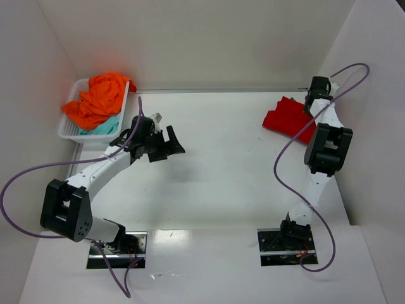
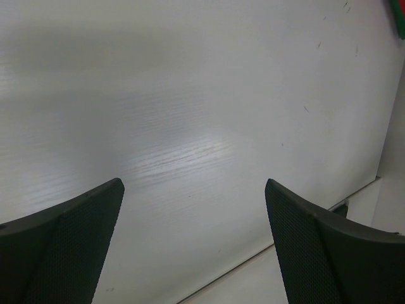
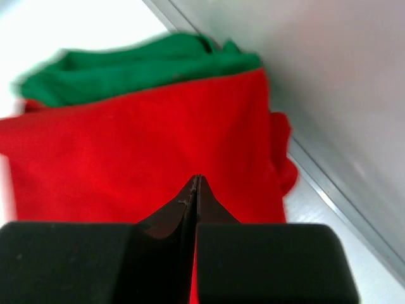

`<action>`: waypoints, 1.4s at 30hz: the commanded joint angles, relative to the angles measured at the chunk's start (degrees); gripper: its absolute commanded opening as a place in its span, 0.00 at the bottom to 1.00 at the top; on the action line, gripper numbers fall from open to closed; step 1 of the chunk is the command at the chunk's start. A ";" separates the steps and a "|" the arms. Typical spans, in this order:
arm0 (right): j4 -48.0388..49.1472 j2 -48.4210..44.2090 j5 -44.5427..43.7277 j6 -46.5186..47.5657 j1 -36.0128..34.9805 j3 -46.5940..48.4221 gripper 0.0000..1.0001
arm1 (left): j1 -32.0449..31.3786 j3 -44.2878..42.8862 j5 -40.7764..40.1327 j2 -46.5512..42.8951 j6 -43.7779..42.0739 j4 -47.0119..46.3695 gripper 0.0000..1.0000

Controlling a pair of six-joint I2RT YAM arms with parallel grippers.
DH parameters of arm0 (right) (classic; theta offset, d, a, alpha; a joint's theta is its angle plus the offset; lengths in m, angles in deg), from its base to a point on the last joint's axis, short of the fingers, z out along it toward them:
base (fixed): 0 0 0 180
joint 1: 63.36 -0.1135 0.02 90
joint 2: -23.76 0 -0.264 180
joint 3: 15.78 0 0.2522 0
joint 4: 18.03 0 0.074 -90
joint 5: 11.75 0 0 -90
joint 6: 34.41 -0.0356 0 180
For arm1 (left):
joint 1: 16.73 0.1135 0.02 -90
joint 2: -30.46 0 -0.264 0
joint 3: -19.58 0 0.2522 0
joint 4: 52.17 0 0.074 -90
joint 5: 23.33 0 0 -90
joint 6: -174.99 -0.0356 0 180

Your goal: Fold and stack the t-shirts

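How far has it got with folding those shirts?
Two look done: the red shirt lies folded at the far right, the green shirt peeking out behind it. Nothing seems in hand: the right gripper is shut over the red one, the left gripper open over bare table. Left: the orange shirt and teal shirt, crumpled in the basket.

Teal shirt [image 1: 101, 128] mostly buried under orange shirt [image 1: 98, 98], only strip showing at pile's 5 o'clock. Red shirt [image 1: 285, 117] partly covered by right arm [image 1: 327, 149] at 3 o'clock. Green shirt [image 3: 139, 66] blurred. Left claw [image 2: 194, 187] fingers cut by bottom edge.
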 commanded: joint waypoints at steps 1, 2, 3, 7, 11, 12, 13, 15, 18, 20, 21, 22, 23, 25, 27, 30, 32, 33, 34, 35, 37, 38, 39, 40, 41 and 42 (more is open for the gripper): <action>-0.35 6.02 -10.69 1.48 -1.70 3.95 0.00 | 0.64 -2.53 -0.45 1.06 -0.43 -0.12 1.00; -0.98 7.25 -13.40 1.48 -2.23 4.66 0.00 | 1.16 -2.53 -0.45 1.07 -0.43 0.41 1.00; -1.51 8.31 -14.56 1.48 -2.23 5.19 0.00 | 1.17 -2.53 -0.45 1.07 -0.43 0.41 1.00; -2.13 11.57 -19.48 1.48 -3.28 5.71 0.00 | 1.17 -3.14 0.16 2.21 -0.43 0.41 1.00; -2.83 10.53 -21.16 2.10 -5.13 5.72 0.21 | 1.69 -3.67 0.16 1.69 -0.43 0.41 1.00; -2.83 9.74 -21.69 2.62 -5.65 5.72 0.30 | 1.69 -3.67 0.16 1.69 -0.43 0.41 1.00; -2.83 8.86 -22.30 2.62 -6.62 5.72 0.37 | 1.69 -3.67 0.68 0.38 -0.43 0.41 1.00; -2.83 5.35 -22.31 3.24 -7.68 5.20 0.60 | 1.69 -3.67 0.69 -0.68 -0.43 0.93 1.00; -3.36 -1.68 -18.71 4.29 -9.61 3.89 0.92 | 1.69 -3.67 0.69 -3.58 -0.96 0.94 1.00; -3.36 -5.81 -16.52 4.29 -11.37 2.48 1.00 | 1.69 -3.67 1.21 -6.30 -0.96 0.94 1.00; -3.36 -9.92 -15.98 4.90 -12.07 1.16 1.00 | 1.69 -3.67 1.74 -7.96 -0.96 0.94 1.00; -3.88 -11.87 -15.46 4.91 -12.60 0.54 1.00 | 1.69 -3.67 1.74 -8.76 -1.66 0.94 1.00; -5.02 -13.55 -13.97 4.04 -13.12 0.53 1.00 | 1.69 -3.67 1.74 -9.64 -1.66 0.94 1.00; -7.39 -18.47 -13.09 2.62 -14.71 -0.77 1.00 | 1.69 -3.67 1.74 -12.10 -3.15 0.94 1.00; -6.18 -23.47 -13.08 1.23 -16.82 -6.89 1.00 | 1.69 -3.67 1.22 -14.12 -4.29 0.94 1.00; -4.06 -34.81 -8.96 -3.78 -17.35 -15.68 1.00 | 1.69 -6.29 -0.53 -15.36 -7.10 3.22 1.00; -4.06 -42.11 -4.65 -6.77 -17.35 -19.31 1.00 | 1.69 -7.70 -2.99 -16.15 -9.30 5.94 1.00; -4.06 -44.30 -3.68 -7.65 -17.35 -22.90 1.00 | 1.69 -7.71 -3.52 -17.11 -10.18 5.95 1.00; -4.06 -46.41 -2.02 -8.18 -17.35 -24.85 1.00 | 1.69 -8.41 -4.40 -17.64 -11.41 7.52 1.00; -4.06 -51.13 -1.31 -8.80 -17.35 -26.95 1.00 | 1.69 -8.41 -6.24 -18.17 -11.94 8.14 1.00; -3.36 -55.90 1.14 -8.80 -17.35 -33.63 1.00 | 1.69 -9.02 -7.04 -19.32 -13.52 10.06 1.00; -2.66 -60.02 1.86 -8.80 -17.35 -37.14 1.00 | 1.69 -9.73 -7.57 -20.10 -14.57 11.04 1.00; -2.65 -61.80 2.65 -8.80 -17.35 -38.39 1.00 | 1.69 -9.73 -7.57 -20.98 -15.37 11.66 1.00; -2.65 -63.12 3.61 -8.80 -17.35 -39.18 1.00 | 1.69 -9.73 -7.57 -21.51 -15.98 12.36 1.00; -2.65 -64.27 5.80 -8.80 -17.35 -40.32 1.00 | 1.69 -9.73 -7.57 -22.04 -15.99 12.36 1.00; -2.65 -66.19 6.86 -9.32 -17.35 -40.86 1.00 | 1.69 -8.78 -7.57 -23.17 -16.60 12.36 1.00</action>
